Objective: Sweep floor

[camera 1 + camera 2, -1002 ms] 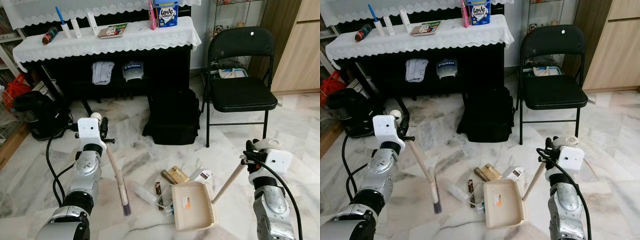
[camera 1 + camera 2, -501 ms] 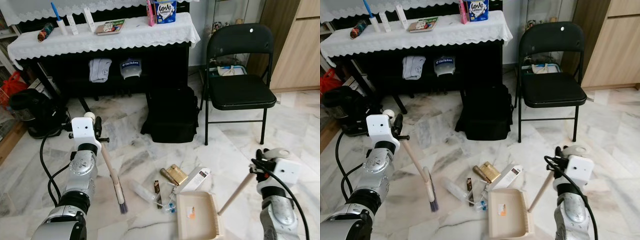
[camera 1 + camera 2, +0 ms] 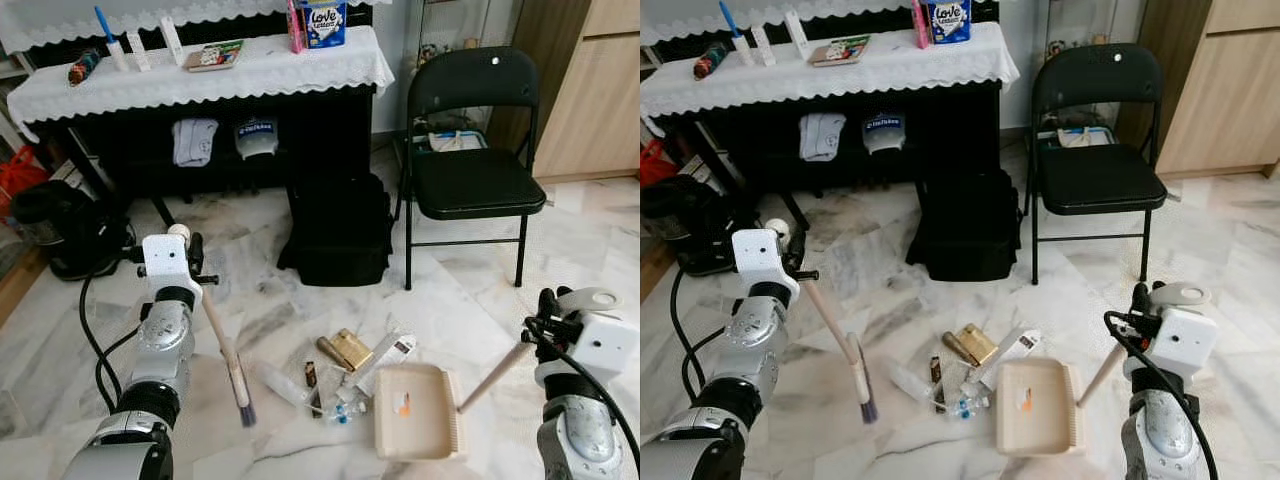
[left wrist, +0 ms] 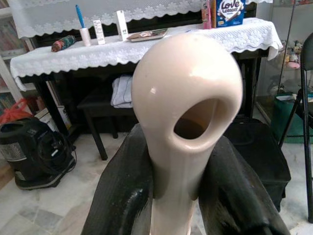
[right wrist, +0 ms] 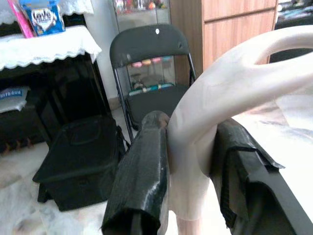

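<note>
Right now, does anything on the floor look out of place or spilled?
Yes. Small litter lies scattered on the marble floor in front of the black bag: a clear bottle, a gold packet, a white carton and wrappers. It sits between the brush and the dustpan, still outside the pan.

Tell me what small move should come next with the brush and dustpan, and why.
Probably draw the brush in the left gripper toward the dustpan. The litter lies on the floor between them, the brush head is down just to the robot's left of it, and the right gripper holds the dustpan by its handle on the far side.
</note>
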Motion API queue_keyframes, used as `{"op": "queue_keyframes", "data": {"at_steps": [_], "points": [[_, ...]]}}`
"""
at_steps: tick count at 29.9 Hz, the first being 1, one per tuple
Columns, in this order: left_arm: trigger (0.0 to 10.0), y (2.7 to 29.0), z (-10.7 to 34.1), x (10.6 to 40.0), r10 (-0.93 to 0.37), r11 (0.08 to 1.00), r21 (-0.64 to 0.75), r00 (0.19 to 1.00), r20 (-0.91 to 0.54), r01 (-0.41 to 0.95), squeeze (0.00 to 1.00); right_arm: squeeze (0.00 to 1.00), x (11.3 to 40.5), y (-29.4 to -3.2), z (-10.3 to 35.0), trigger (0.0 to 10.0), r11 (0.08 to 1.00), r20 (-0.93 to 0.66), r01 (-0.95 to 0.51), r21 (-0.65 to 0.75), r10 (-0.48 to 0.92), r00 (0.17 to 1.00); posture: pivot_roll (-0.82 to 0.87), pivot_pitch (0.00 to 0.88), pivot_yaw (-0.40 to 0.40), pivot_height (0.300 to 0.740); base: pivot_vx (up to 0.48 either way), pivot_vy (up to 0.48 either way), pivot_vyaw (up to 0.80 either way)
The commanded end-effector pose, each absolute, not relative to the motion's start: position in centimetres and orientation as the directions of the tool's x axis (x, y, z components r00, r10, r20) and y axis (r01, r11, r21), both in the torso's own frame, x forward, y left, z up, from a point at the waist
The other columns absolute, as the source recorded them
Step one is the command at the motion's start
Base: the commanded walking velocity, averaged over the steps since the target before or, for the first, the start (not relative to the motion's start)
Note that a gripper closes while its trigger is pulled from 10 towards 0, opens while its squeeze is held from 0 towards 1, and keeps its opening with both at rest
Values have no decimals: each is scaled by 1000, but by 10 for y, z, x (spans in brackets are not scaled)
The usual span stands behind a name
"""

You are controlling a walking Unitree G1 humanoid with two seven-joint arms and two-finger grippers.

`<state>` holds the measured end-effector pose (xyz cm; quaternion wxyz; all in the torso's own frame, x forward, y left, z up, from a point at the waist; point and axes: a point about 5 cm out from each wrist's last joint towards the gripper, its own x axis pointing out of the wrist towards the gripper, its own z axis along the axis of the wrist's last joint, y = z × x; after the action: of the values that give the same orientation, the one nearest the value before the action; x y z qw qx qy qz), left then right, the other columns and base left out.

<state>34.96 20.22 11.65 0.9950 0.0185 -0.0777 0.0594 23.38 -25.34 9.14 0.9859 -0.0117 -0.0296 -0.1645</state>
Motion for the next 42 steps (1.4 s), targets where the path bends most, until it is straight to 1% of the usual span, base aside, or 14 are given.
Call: {"op": "queue_keyframes", "data": {"at_steps": [1, 6, 7, 21, 25, 32, 37, 42], "points": [[10000, 207, 125, 351, 120, 991, 32, 972, 201, -129, 0, 0, 231, -255, 84, 10000, 936, 29, 351, 8, -351, 936, -262, 0, 128, 740, 0, 0, 0], [10000, 208, 125, 351, 120, 991, 33, 972, 201, -129, 0, 0, 228, -257, 78, 10000, 932, -1, 362, 15, -362, 932, -254, 0, 127, 740, 0, 0, 0], [10000, 208, 126, 351, 118, 991, 35, 973, 201, -128, 0, 0, 227, -258, 73, 10000, 925, -32, 379, 23, -378, 925, -253, 0, 128, 740, 0, 0, 0], [10000, 210, 124, 350, 113, 992, 38, 975, 192, -122, 0, 0, 228, -263, 59, 10000, 914, -67, 406, 8, -405, 912, -237, 0, 139, 740, 0, 0, 0], [10000, 211, 124, 350, 113, 992, 37, 975, 193, -123, 0, 0, 229, -265, 57, 10000, 910, -69, 414, 2, -413, 908, -235, 0, 139, 740, 0, 0, 0], [10000, 212, 125, 350, 114, 992, 35, 973, 200, -124, 0, 0, 235, -266, 65, 10000, 913, -27, 409, -4, -409, 912, -236, 0, 135, 740, 0, 0, 0], [10000, 210, 124, 350, 112, 992, 33, 974, 196, -120, 0, 0, 236, -268, 62, 10000, 910, -32, 414, -7, -414, 910, -236, 0, 134, 740, 0, 0, 0], [10000, 209, 118, 348, 119, 992, 12, 977, 175, -123, 0, 0, 239, -269, 38, 10000, 916, -110, 401, -34, -402, 909, -229, 0, 140, 740, 0, 0, 0]]}}
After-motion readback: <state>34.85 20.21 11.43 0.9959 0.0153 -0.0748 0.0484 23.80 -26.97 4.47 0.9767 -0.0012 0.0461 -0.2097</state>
